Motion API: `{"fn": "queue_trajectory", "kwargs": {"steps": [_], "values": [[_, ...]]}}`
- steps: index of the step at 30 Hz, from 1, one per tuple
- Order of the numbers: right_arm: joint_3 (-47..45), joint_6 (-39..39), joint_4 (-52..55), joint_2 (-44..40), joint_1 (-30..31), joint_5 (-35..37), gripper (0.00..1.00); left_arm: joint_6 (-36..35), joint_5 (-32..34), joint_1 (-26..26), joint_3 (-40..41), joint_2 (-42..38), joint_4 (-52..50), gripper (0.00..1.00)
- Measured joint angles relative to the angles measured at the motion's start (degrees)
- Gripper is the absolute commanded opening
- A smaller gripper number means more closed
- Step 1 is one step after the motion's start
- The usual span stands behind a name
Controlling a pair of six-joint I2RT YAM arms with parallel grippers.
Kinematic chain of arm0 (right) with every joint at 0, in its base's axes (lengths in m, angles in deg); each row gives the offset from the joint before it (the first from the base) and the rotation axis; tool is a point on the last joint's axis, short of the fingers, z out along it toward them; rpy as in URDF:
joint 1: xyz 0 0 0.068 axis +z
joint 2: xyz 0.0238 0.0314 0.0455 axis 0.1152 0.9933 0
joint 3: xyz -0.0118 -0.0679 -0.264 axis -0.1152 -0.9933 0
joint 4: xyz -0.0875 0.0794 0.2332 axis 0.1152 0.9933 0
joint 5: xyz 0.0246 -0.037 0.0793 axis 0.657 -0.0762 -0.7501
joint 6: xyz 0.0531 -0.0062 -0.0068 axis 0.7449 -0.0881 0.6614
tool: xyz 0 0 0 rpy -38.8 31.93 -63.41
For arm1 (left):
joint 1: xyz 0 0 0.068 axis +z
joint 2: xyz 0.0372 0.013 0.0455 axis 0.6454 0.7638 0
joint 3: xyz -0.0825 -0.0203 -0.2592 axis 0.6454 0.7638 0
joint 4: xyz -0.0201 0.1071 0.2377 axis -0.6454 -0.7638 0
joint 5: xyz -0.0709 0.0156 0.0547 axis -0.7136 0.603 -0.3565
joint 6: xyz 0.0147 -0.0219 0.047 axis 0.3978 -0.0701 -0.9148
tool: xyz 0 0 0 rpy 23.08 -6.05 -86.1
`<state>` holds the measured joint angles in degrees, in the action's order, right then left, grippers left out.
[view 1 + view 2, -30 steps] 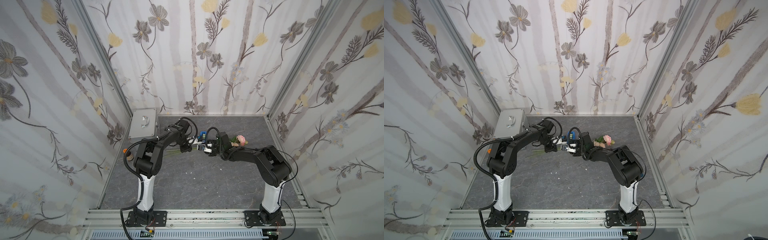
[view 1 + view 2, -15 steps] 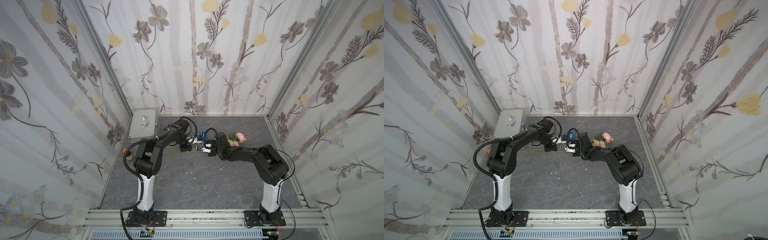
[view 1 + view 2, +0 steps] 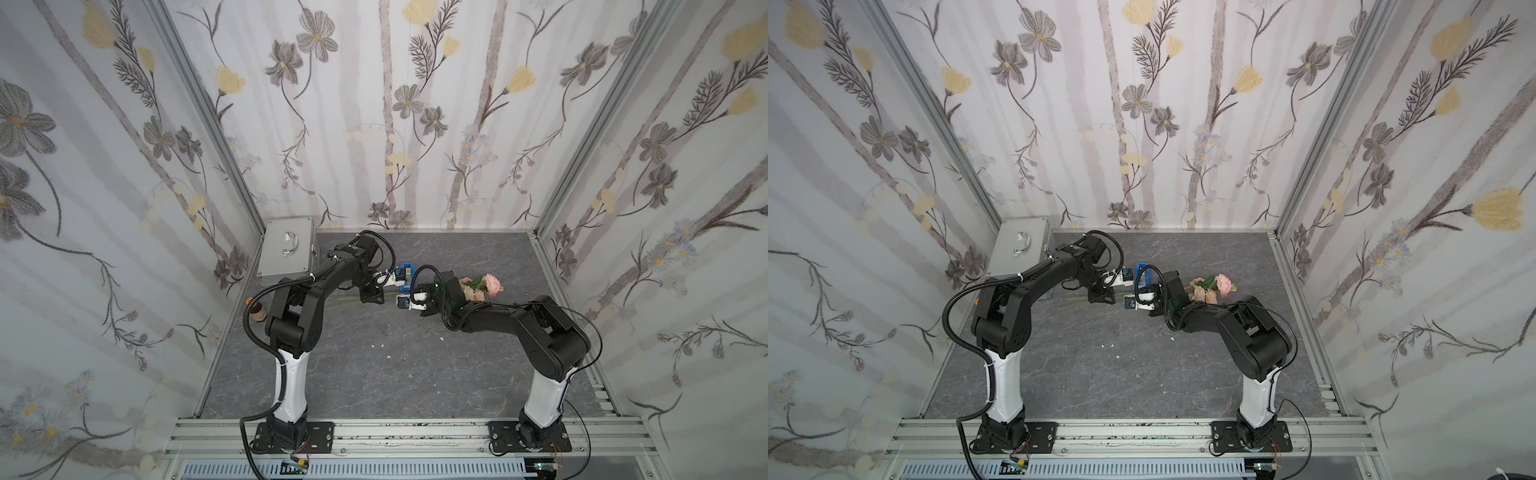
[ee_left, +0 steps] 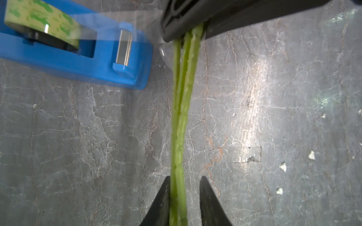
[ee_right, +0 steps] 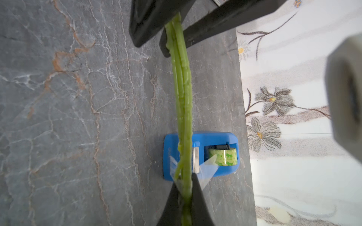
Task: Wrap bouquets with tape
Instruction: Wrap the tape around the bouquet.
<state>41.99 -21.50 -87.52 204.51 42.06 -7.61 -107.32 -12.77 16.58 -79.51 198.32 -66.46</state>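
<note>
At the back of the worktop [image 3: 374, 374], close by the blue dispenser [image 5: 215, 137], I have the bouquet [image 3: 490, 283] held by its stems [image 4: 179, 117]: the right jaws are clenched on them where a strip of tape [image 5: 209, 165] from the dispenser meets them, the left jaws released, loose around them. With one firm hold, I judge the stems could twist and the strip stick to the right jaws, or a pull could drag the light dispenser rather than tear the tape.
</note>
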Motion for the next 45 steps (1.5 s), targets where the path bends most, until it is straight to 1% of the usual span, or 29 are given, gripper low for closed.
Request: {"fn": "queue_trajectory", "kwargs": {"steps": [3,7,16,18,20,22,23,24,25,27,28,30,31,33,38,40,43,45], "values": [[-1.64,-1.86,-3.28,-0.11,0.70,2.62,0.00,-0.92,0.11,0.20,-2.49,1.81,-3.37,0.29],[-3.74,-4.52,-8.04,-0.11,1.62,5.03,0.00,-1.44,0.33,0.44,-3.41,2.71,-6.29,0.29],[-7.67,-9.77,-18.67,0.26,2.86,9.29,0.00,-1.62,-0.31,0.74,-7.13,5.42,-10.12,0.26],[-8.17,-10.91,-20.44,0.50,3.15,9.86,0.00,-1.62,-0.63,0.83,-7.39,5.88,-10.54,0.23],[-9.03,-11.39,-22.58,0.59,3.39,10.21,0.00,-1.60,-0.66,0.85,-7.54,6.23,-11.02,0.18],[-10.03,-11.56,-23.87,0.59,3.50,10.19,0.00,-1.49,-0.81,0.81,-7.85,6.43,-11.78,0.07],[-10.16,-11.54,-23.96,0.57,3.56,10.19,0.00,-1.44,-0.98,0.79,-7.93,6.45,-11.96,0.03],[-10.19,-11.54,-24.24,0.55,3.63,10.34,0.00,-1.62,-1.07,0.79,-7.98,6.45,-12.09,0.00],[-10.23,-11.54,-24.22,0.44,3.67,10.47,0.00,-1.60,-1.14,0.79,-8.04,6.43,-12.11,0.00],[-10.56,-11.43,-24.20,0.11,3.80,10.60,0.19,-1.33,-1.20,0.79,-8.00,6.34,-11.96,0.00],[-10.75,-11.21,-24.09,-0.22,3.87,10.60,0.24,-1.33,-1.25,0.79,-7.74,6.14,-11.82,0.00],[-10.88,-10.36,-22.73,-1.31,3.96,10.10,0.42,-0.81,-1.22,0.79,-6.93,5.42,-11.23,0.00],[-10.80,-9.40,-20.98,-2.58,4.02,9.51,0.47,-0.52,-1.07,0.76,-6.23,4.96,-10.56,0.00],[-10.40,-7.30,-16.48,-5.64,4.02,8.35,0.54,0.22,-0.98,0.66,-4.44,3.89,-8.76,0.00],[-10.56,-0.81,-5.88,-13.14,3.43,4.52,0.54,0.74,0.46,0.24,0.11,1.16,-3.80,0.00],[-9.81,1.88,0.11,-15.21,2.36,2.54,0.54,0.70,1.42,-0.02,1.86,0.28,-1.53,0.00],[-4.72,5.14,9.68,-16.50,-0.48,-1.11,0.55,0.48,2.91,-0.55,5.03,-1.64,2.32,0.00],[-0.96,6.78,14.19,-16.85,-2.23,-3.41,0.55,0.02,4.17,-1.03,6.88,-2.73,4.76,0.00]]}}
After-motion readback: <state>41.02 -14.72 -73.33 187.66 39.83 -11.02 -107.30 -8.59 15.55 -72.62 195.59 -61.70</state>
